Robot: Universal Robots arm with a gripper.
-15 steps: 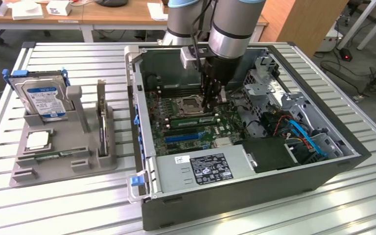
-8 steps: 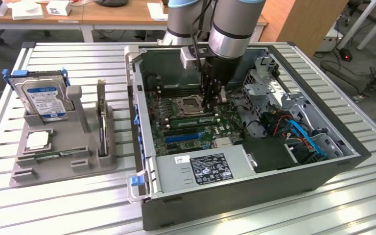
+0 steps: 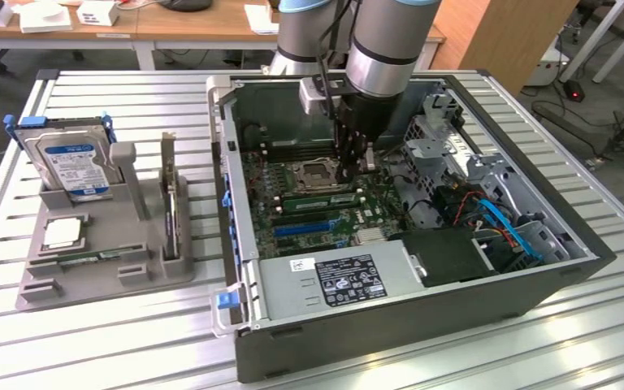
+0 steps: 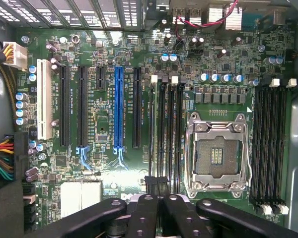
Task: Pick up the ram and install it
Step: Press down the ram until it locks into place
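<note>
Gripper point(image 4: 159, 199) is down inside the PC case point(image 3: 399, 333). Jaws are pressed tight together, no gap btwn the fingertips. I see nothing pinched in them, so closed on air by the look of it. The tips hang low over the mobo point(image 4: 104, 129), at one end of the memory slots point(image 4: 167, 129) next to the CPU socket point(image 4: 217, 151).

And the ram point(image 3: 318, 198)? In the ext view it's a thin green strip standing on edge in a slot beside that socket, on the side toward the power supply point(image 3: 328, 280). So it's in the board, not in the jaws.

Here's the relation that counts. The stick lies right under the tips, stretching away toward the ext view's left. Its long axis runs along the slot, approx level across the ext view and rising a touch to the right. The gripper sits over the right-hand end of it, not the middle. In the wrist view the slots run straight away from the fingertips, which fits: an end-on stance, jaw line across the stick.

Can't tell if the latches have caught. Can't tell either if the tips touch the top edge or hang just above it.

Only one arm here, so no choice of side. Off on the ext view's left, the tray point(image 3: 41, 284) holds the hard drive point(image 3: 74, 162) and the bracket card point(image 3: 168, 191), well apart from the action.
</note>
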